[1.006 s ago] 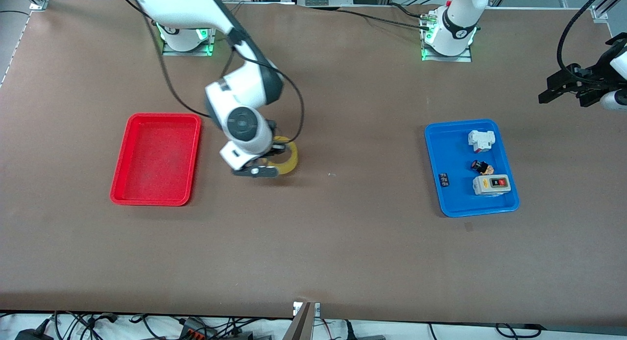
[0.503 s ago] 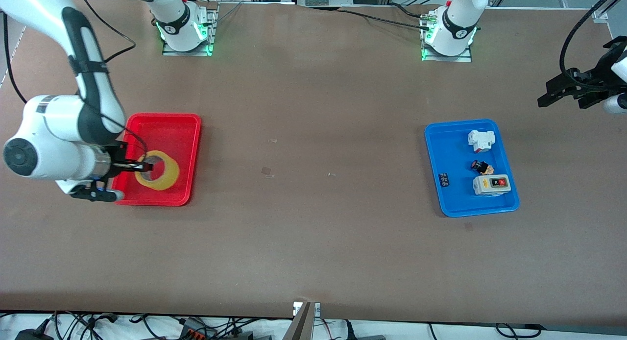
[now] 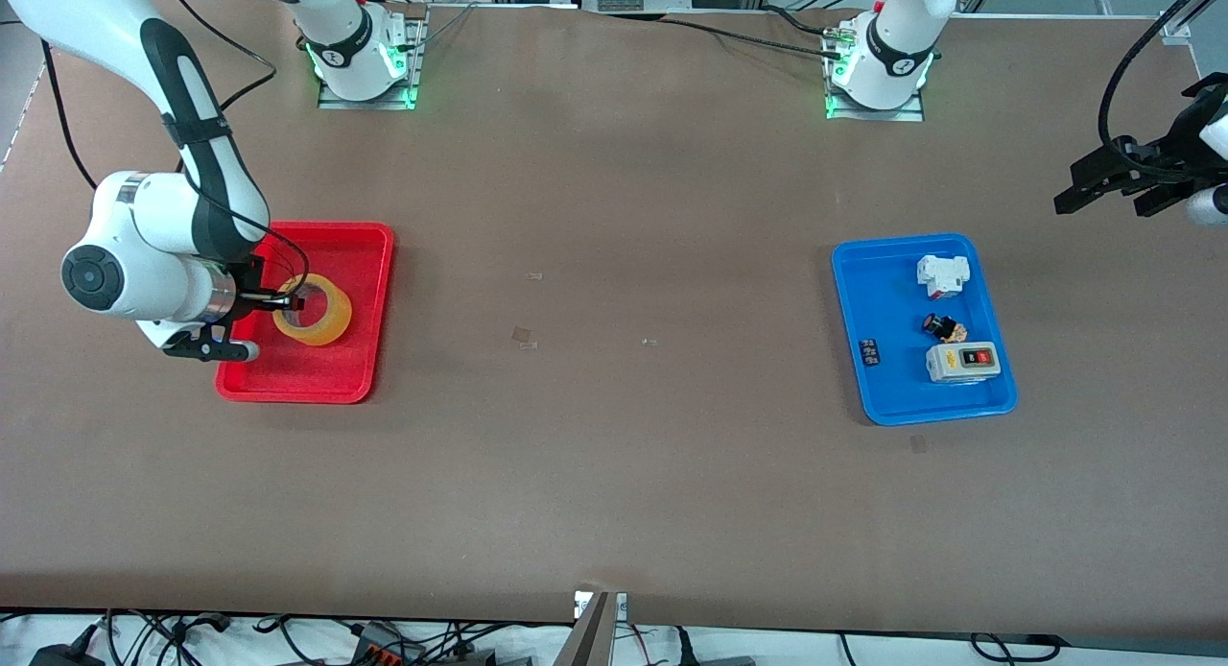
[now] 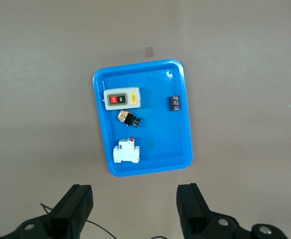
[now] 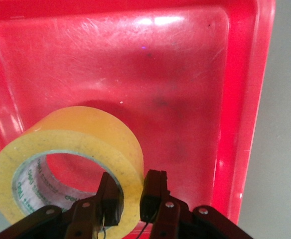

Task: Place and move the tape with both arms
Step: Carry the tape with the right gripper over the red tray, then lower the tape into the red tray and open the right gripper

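The tape [image 3: 317, 313] is a yellowish ring, held tilted just over the red tray [image 3: 331, 386] at the right arm's end of the table. My right gripper [image 3: 286, 302] is shut on the tape's wall, one finger inside the hole and one outside. The right wrist view shows the tape [image 5: 71, 144], the gripper [image 5: 130, 196] and the red tray's floor [image 5: 185, 89] under it. My left gripper [image 3: 1073, 188] is open and empty, up in the air past the blue tray [image 3: 863, 292] at the left arm's end; its fingers stand wide apart in the left wrist view [image 4: 133, 209].
The blue tray [image 4: 180, 124] holds a white breaker [image 3: 941, 274], a grey switch box [image 3: 963, 362], a small red-and-black button [image 3: 940, 326] and a small black part [image 3: 869, 351]. A few small scraps lie on the brown table [image 3: 614, 455] near the middle.
My right arm carried the tape from the table's middle to over the red tray, then shifted it slightly toward the robot bases. The left arm has barely moved.
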Robot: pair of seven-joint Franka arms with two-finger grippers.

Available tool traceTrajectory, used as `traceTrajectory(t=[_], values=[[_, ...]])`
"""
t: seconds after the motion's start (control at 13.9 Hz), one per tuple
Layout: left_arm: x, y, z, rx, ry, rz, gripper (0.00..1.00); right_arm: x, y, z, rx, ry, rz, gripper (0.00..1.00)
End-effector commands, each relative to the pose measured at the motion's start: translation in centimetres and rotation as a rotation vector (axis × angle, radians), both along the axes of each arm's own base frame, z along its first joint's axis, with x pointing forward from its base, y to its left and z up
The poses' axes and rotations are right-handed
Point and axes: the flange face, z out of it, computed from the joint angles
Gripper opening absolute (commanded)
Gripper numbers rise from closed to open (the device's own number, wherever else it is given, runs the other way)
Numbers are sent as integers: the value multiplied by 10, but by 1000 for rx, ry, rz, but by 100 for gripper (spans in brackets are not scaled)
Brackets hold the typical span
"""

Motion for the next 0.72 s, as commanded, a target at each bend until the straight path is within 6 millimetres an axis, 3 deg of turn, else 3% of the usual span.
traceTrajectory(t=[0.0,0.36,0.43,0.5,0.57,0.65], values=[[0,-2,1,-11,-10,12,100,-11,-9,7,6,-22,19,2],[-1,-2,2,-11,-11,13,100,-13,-11,-7,5,-33,18,6],[-1,-2,2,-11,-11,13,100,-12,-12,-10,4,-42,16,12],[-1,-2,2,-11,-11,13,100,-12,-16,-15,0,-48,13,25],[-1,-2,2,-11,-10,12,100,-12,-19,-18,-1,-46,12,55],[-1,-2,2,-11,-11,12,100,-10,-20,-14,-2,-51,9,100]])
